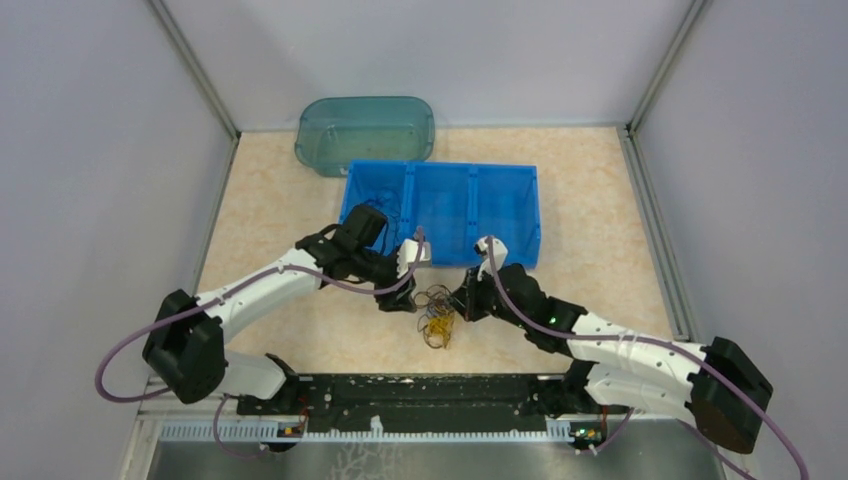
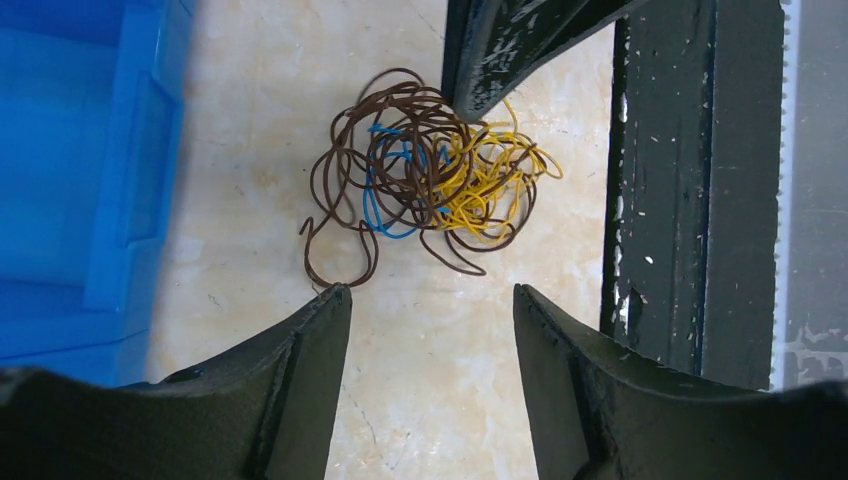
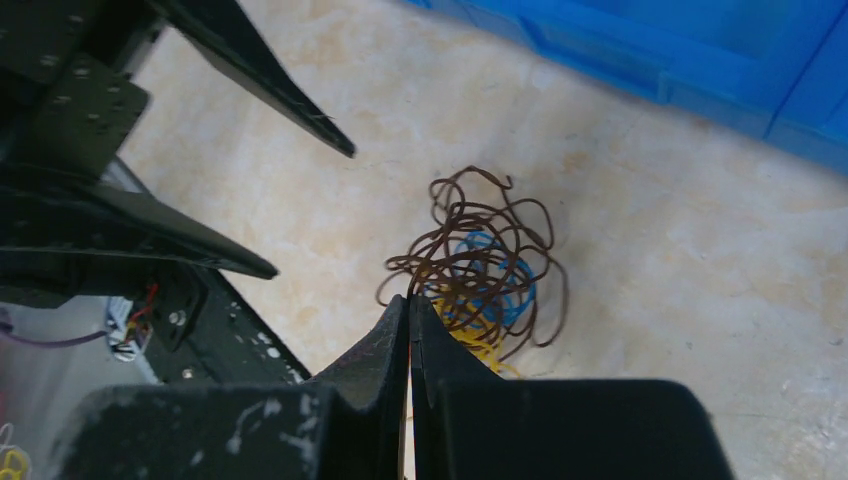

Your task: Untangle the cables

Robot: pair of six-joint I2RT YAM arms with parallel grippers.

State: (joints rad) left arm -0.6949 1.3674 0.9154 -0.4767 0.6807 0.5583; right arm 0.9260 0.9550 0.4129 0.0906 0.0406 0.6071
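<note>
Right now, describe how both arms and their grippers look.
Both arms match: the left arm and right arm have white link shells and black joints, and a thick purple cable runs along each. The left gripper and right gripper have black wedge-shaped fingers tapering to narrow tips, scuffed with pale flecks.

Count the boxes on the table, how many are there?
2. The blue bin with three compartments is in the middle; the see-through teal tub is just behind it, to the left.
</note>
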